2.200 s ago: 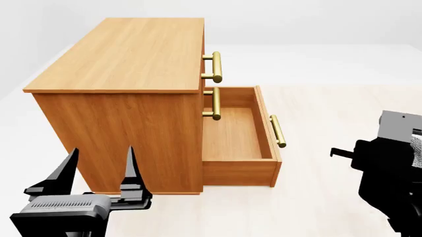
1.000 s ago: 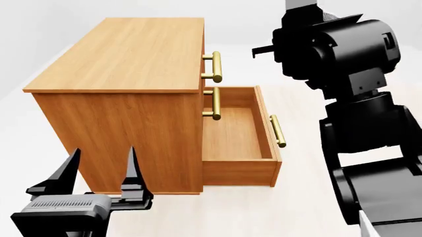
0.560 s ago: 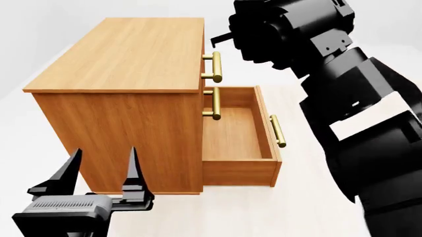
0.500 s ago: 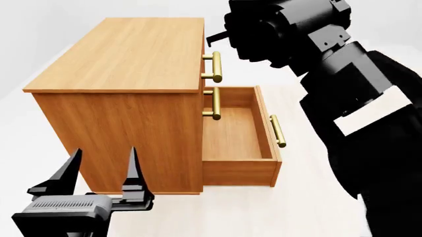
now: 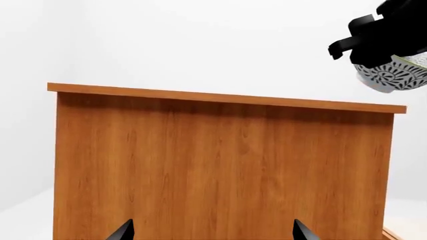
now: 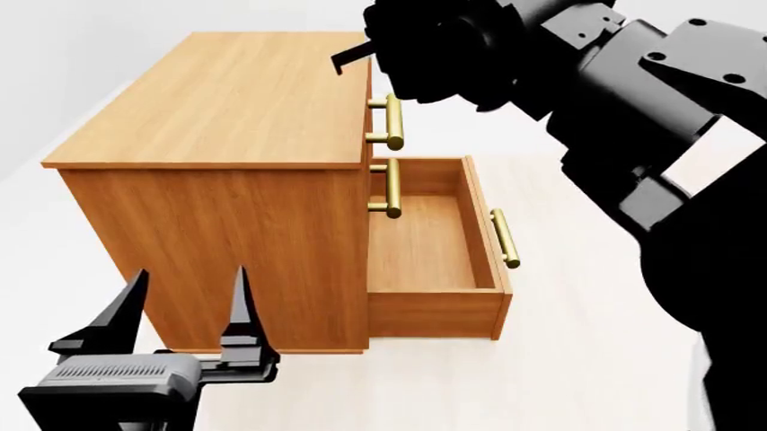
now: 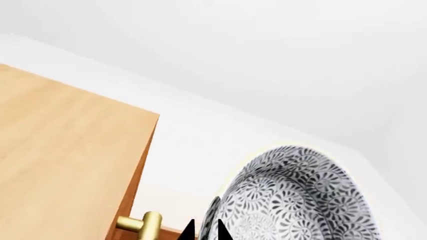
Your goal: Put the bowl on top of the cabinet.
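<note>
Now my right gripper (image 7: 203, 231) holds the bowl (image 7: 293, 200) by its rim, above the cabinet (image 6: 228, 99) top's edge at about 2 o'clock — my left gripper (image 6: 180, 314) hangs low at 7 o'clock, fingers wide apart.

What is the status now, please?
Right hand shut on the bowl, held in the air near the cabinet top edge. Left hand open, low beside the cabinet. Cabinet top bare; bottom drawer open.
</note>
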`<state>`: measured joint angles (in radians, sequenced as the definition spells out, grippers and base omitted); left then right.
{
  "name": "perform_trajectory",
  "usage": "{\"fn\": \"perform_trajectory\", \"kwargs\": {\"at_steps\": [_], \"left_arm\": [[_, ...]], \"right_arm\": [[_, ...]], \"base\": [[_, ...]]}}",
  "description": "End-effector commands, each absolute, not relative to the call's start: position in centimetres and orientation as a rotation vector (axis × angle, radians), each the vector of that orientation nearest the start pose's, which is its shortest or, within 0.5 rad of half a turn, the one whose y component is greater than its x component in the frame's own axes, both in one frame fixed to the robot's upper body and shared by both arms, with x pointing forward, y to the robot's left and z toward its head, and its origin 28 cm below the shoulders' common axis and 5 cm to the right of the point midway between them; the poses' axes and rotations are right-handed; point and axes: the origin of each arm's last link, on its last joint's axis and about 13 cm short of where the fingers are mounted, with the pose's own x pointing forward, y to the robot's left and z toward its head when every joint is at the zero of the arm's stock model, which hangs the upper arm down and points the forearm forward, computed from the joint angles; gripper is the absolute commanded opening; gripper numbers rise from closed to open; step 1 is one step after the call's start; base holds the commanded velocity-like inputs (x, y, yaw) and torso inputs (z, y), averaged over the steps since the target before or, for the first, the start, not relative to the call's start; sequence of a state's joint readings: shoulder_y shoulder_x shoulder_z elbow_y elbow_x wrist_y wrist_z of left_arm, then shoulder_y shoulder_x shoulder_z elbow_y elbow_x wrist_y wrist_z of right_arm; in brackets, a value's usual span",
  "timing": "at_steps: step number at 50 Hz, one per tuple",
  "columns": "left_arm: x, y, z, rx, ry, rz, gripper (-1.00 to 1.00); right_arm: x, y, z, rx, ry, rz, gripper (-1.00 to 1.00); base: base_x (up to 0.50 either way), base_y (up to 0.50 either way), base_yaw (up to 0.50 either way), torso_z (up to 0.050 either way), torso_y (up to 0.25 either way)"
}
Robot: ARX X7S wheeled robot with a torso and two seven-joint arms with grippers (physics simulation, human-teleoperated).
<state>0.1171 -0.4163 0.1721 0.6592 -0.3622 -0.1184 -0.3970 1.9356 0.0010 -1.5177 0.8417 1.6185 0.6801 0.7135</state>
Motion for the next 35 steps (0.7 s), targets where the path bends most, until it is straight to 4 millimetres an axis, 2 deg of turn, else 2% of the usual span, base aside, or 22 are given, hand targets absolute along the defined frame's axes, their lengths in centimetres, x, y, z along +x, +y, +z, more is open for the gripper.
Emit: {"fn": "perform_trajectory", "kwargs": {"at_steps": [1,17,35], "left_arm": [[16.7,22.2,11.7,-0.071,-0.305,-0.008,1.0],[16.6,22.3,11.8,-0.077,-0.306,-0.009,1.0],[16.6,22.2,11.9,-0.079,-0.306,-0.011,1.0]], "right_arm": [[36.0,2.8,36.6,-0.382,0.148,0.0,-1.0],[35.4,4.5,36.2,-0.308,0.069,0.201,-1.0],[34.2,5.7,36.3,-0.345,0.007,0.358,-1.0]], "base": [[0.0,0.0,0.0,0.0,0.0],[0.0,0.0,0.0,0.0,0.001],[0.0,0.0,0.0,0.0,0.001]]}}
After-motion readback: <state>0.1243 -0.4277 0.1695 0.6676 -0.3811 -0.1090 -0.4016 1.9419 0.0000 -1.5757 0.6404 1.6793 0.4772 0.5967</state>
